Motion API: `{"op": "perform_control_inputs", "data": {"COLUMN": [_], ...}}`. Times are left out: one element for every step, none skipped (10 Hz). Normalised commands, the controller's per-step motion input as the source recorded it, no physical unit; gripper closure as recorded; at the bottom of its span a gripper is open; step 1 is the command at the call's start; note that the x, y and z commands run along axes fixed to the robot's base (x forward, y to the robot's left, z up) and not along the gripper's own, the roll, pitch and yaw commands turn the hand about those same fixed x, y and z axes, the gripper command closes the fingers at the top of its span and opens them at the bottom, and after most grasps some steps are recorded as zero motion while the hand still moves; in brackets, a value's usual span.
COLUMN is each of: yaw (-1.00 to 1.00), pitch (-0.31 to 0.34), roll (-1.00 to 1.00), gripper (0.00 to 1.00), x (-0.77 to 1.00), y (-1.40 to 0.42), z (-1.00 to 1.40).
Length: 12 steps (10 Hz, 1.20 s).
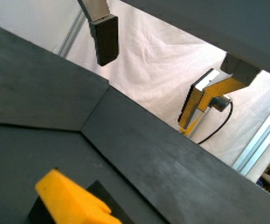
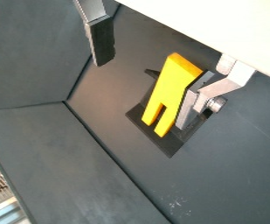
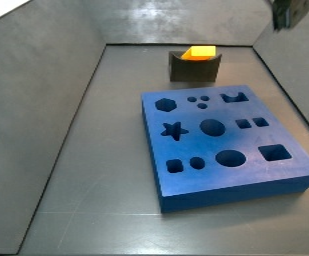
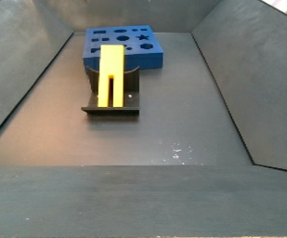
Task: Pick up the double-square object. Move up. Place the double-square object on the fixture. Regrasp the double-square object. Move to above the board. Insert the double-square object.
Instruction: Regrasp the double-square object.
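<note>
While leaning upright on the fixture (image 4: 112,109), double-square object (image 4: 113,74) sits free just in front of the blue board (image 3: 224,145). Dark grey floor (image 4: 171,139) underneath, sloped grey walls around. Gripper (image 2: 155,48) up above, spread apart, clamping nothing. Only a cropped corner of it in a side view (image 3: 290,12); fixture partly hidden behind the block.

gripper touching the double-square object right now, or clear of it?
Apart. In a wrist view the gripper is open, and the double-square object leans in the fixture beyond the fingers, which hold nothing.
</note>
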Motion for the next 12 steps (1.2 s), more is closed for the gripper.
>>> {"op": "perform_control_inputs", "data": {"yaw": [0.10,0.07,0.05,0.03,0.02,0.00,-0.01,-0.02,-0.02,-0.01,0.00,0.01], "pitch": [-0.054,-0.071,-0.082,-0.081,-0.081,-0.067,-0.056,-0.038,-0.020,-0.004,0.006,0.017], "roll": [0.11,0.09,0.07,0.08,0.07,0.07,0.07,0.06,0.07,0.07,0.07,0.07], "gripper": [0.00,0.00,0.00,0.00,0.00,0.00,0.00,0.00,0.00,0.00,0.00,0.00], "x": [0.06,0.07,0.08,0.08,0.09,0.09,0.10,0.09,0.09,0.08,0.08,0.08], "y": [0.03,0.03,0.02,0.02,0.02,0.01,0.01,0.01,0.00,0.00,0.00,-0.01], "z": [-1.00,-1.00,-1.00,-1.00,-1.00,-1.00,-1.00,-0.85,-0.72,-0.55,-0.47,-0.31]}}
